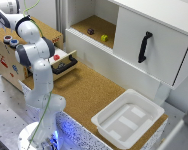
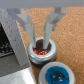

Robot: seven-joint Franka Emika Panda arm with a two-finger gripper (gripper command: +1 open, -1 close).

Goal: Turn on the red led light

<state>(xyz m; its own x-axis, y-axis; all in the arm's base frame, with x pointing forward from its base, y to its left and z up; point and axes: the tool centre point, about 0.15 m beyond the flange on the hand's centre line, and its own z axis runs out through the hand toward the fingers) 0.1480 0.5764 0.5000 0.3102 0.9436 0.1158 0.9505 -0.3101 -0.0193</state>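
Gripper sits directly over the red led light, on top of the wooden box at the exterior view's left. Wrist view: both fingers hover above the red face, tips well apart, a clear gap between them. Still fairly wide open, holding nothing; tips look to be a little above the button top.

Red light has a pale grey ring around it. Blue led light is just beside it, same style ring, not touched. In the exterior view two ringed buttons show at the box's top edge next to the arm's wrist; colours are hard to make out there, and the arm covers the rest of the box top.

Relative to the wooden box: an open drawer sticks out of its side with a small red block on it and a dark handle along the front edge. Further off, toward the exterior view's right, a white cabinet with a black door handle; its open shelf holds a yellow-green block and a dark block. White plastic bin stands on the cork tabletop, well apart from the box.
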